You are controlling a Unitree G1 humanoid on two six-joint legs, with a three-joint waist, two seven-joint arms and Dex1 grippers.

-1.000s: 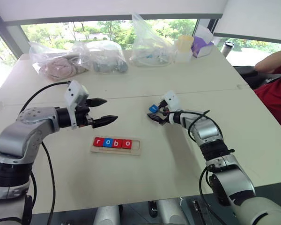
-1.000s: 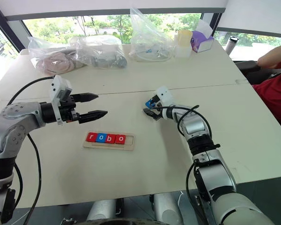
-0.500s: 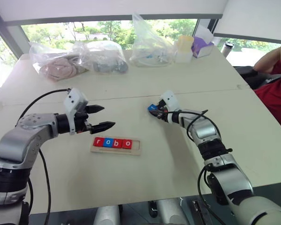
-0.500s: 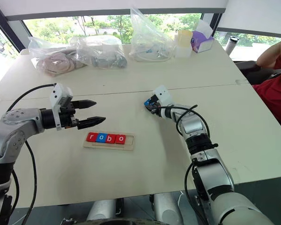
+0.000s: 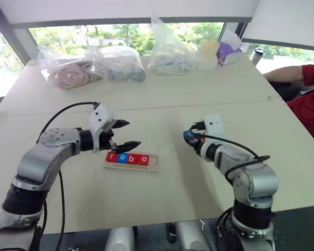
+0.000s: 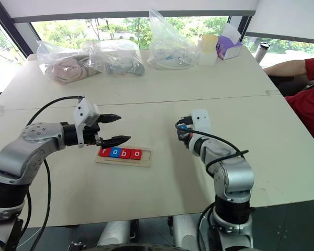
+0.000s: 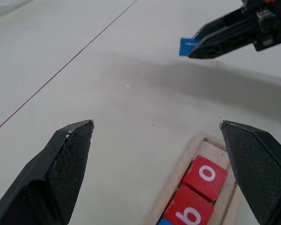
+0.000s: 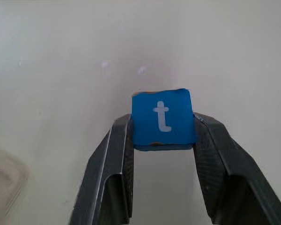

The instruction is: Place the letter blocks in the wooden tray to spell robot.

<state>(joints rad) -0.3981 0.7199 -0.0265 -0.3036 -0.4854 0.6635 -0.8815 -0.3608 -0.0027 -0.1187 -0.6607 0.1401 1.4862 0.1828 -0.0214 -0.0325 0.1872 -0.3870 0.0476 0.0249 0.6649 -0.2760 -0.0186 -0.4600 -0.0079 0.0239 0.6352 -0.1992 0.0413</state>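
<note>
Count on the table: five letter blocks, 3 red, 2 blue. Four sit in one wooden tray (image 5: 153, 166): red r (image 5: 111, 157), blue o (image 5: 122, 158), red b (image 5: 132, 159), red o (image 5: 143, 160). The fifth, blue t (image 8: 163, 118), is pinched in the right gripper (image 8: 161, 136). Two grippers, incl. the left gripper (image 5: 126, 134). Far edge: three clear plastic bags (image 5: 170, 49), one purple tissue box (image 5: 226, 51), one cup (image 5: 257, 54).

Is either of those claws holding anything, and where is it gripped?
The right gripper pinches the small blue square block with a white t by its two opposite side edges. The left gripper is open, holding nothing.
</note>
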